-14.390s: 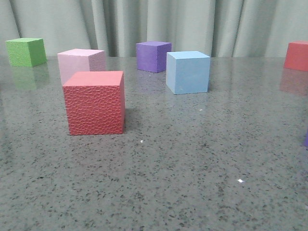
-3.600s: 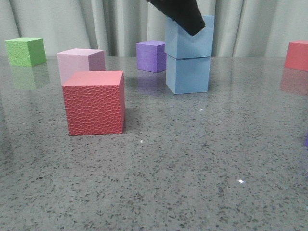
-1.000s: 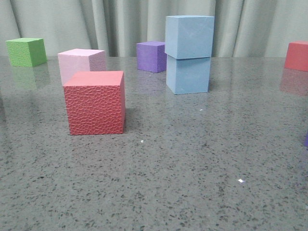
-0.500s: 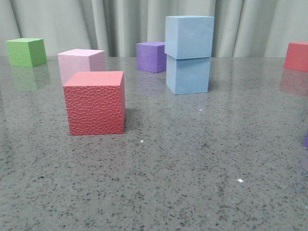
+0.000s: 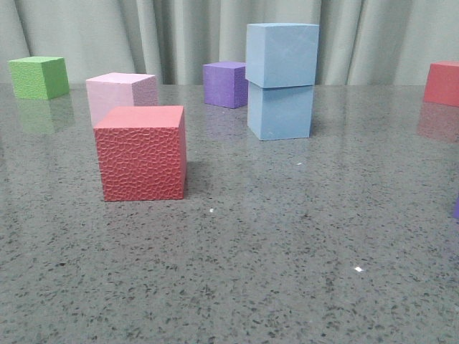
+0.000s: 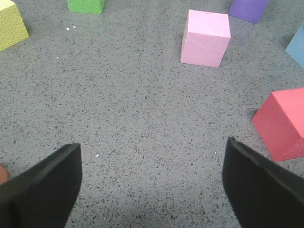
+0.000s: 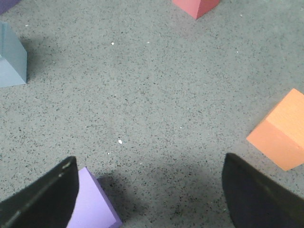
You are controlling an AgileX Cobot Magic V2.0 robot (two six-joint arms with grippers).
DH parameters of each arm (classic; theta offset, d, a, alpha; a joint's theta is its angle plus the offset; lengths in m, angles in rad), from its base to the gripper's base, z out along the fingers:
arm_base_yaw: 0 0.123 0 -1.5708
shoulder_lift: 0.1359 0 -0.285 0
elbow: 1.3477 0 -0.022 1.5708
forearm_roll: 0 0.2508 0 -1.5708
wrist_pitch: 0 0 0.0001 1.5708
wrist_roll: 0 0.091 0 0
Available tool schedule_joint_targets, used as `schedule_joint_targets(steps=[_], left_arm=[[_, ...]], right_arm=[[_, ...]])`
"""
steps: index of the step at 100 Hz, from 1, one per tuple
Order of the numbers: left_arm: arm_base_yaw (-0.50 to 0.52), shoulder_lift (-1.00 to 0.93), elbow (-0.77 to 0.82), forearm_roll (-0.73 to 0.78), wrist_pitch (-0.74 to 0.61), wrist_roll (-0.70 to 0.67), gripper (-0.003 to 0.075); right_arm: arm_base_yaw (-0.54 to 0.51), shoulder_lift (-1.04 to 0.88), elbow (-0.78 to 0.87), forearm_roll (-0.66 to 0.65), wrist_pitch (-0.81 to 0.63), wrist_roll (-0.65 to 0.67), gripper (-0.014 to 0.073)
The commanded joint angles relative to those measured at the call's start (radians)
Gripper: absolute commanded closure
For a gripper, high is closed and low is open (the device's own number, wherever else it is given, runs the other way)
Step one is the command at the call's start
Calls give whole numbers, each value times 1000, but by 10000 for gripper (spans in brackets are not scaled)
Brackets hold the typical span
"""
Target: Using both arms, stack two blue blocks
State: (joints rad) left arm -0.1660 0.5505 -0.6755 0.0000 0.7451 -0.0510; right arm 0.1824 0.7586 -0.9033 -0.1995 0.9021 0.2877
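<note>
Two light blue blocks stand stacked at the table's back middle in the front view: the upper block (image 5: 282,54) rests squarely on the lower block (image 5: 280,110). A corner of a blue block shows in the left wrist view (image 6: 297,45), and one shows in the right wrist view (image 7: 10,58). No arm appears in the front view. My left gripper (image 6: 152,183) is open and empty over bare table. My right gripper (image 7: 149,187) is open and empty, with a light purple cube (image 7: 92,204) beside one finger.
A textured red cube (image 5: 142,152) stands front left, a pink cube (image 5: 120,94) behind it, a green cube (image 5: 39,77) far left, a purple cube (image 5: 228,83) at the back, a red cube (image 5: 442,82) far right. An orange cube (image 7: 281,130) and a yellow cube (image 6: 10,24) lie near the grippers.
A black gripper that held the upper blue block 3.6 s ago has left the front view. The stack has stood unmoved through the last second.
</note>
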Motion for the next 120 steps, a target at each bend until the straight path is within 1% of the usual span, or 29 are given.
schedule_joint_targets(steps=[1, 9, 18, 28, 37, 40, 44, 45, 46, 51, 54, 58, 68, 78, 85, 120], left_arm=[[3, 0, -26, -8, -76, -12, 153], [3, 0, -26, -8, -76, -12, 153], [3, 0, -26, -8, -76, -12, 153], [3, 0, -26, -8, -76, -12, 154], [3, 0, -26, -8, -76, -12, 167], [3, 0, -26, -8, -76, -12, 185], [3, 0, -26, -8, -76, -12, 210], [3, 0, -26, -8, -76, -12, 229], [3, 0, -26, -8, -76, -12, 229], [3, 0, -26, -8, -76, -12, 279], [3, 0, -26, -8, -76, -12, 320], [3, 0, -26, -8, -76, -12, 364], [3, 0, -26, -8, -76, -12, 510], [3, 0, -26, -10, -76, -12, 647], [3, 0, -26, -11, -76, -12, 739], [3, 0, -26, -11, -76, -12, 739]], right_arm=[[-5, -4, -21, -28, -66, -10, -15], [-5, -4, -21, -28, -66, -10, -10], [-5, -4, -21, -28, -66, -10, 43], [-5, -4, -21, -28, -59, -10, 163], [-5, -4, -21, -28, -50, -10, 308], [-5, -4, -21, -28, -48, -10, 363], [-5, -4, -21, -28, -45, -10, 415], [-5, -4, -21, -28, -44, -10, 435], [-5, -4, -21, -28, -43, -10, 445], [-5, -4, -21, -28, -41, -10, 506], [-5, -4, -21, -28, -41, -10, 545], [-5, -4, -21, -28, -41, -10, 578], [-5, -4, -21, -28, -41, -10, 652], [-5, -4, -21, -28, -41, -10, 700], [-5, -4, -21, -28, -41, -10, 716], [-5, -4, -21, -28, -36, -10, 715]])
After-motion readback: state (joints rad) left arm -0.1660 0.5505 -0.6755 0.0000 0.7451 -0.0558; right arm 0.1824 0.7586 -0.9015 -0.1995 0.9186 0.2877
